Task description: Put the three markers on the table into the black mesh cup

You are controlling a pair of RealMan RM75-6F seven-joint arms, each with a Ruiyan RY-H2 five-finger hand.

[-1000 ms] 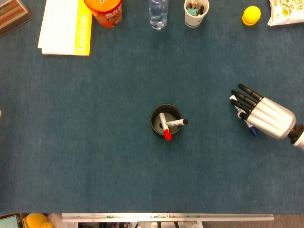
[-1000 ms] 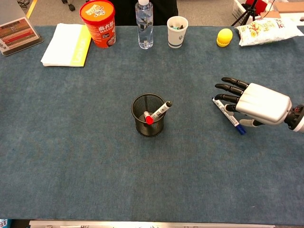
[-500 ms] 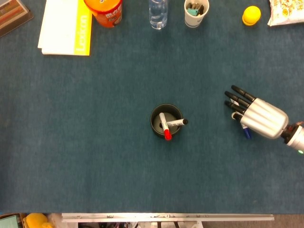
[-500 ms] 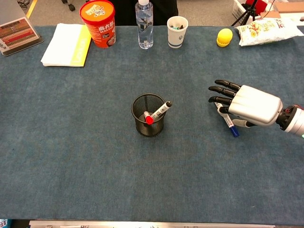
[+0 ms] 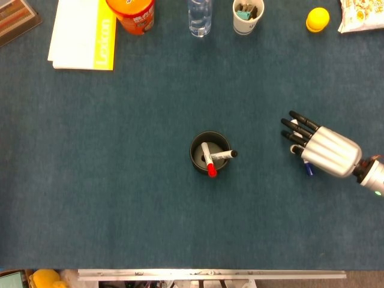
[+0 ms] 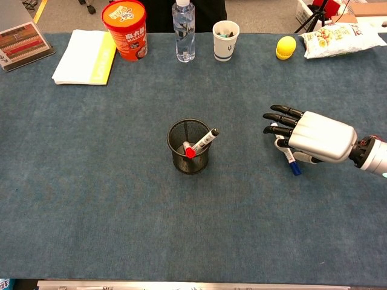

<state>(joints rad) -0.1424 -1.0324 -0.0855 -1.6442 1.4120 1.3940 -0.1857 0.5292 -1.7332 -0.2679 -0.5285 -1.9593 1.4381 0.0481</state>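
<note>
Chest view: the blue-capped marker (image 6: 289,158), the last of the three, lies flat on the worktop (image 6: 109,199) under your right hand (image 6: 311,138), its upper end showing between the fingers, its lower barrel and blue tip past the palm. The hand is palm-down with fingers (image 6: 278,120) extended toward the cup. Whether the thumb side has closed on the marker you cannot tell from either view; nothing shows it lifted off the cloth.

The black mesh cup (image 6: 188,147) stands upright, well apart to the left of the hand. It already holds the red-capped marker (image 6: 188,150) and the black-capped marker (image 6: 205,138), which leans out over the rim toward your hand.

Risks from here, as judgement:
- The marker is round and lies on soft cloth. If the fingers close off-centre, it can roll or skid out from under the palm.
- A pinch near one end would let the long barrel swing and slip during the carry.
- The leaning black-capped marker juts into the approach path. Brushing it could tip the light cup or flick the marker out.
- A marker released at a flat angle may bridge the rim or rest on the two inside instead of dropping in.

The left hand shows in neither view. Along the far edge sit an orange tub (image 6: 124,29), water bottle (image 6: 184,31) and paper cup (image 6: 225,40), well clear.
</note>
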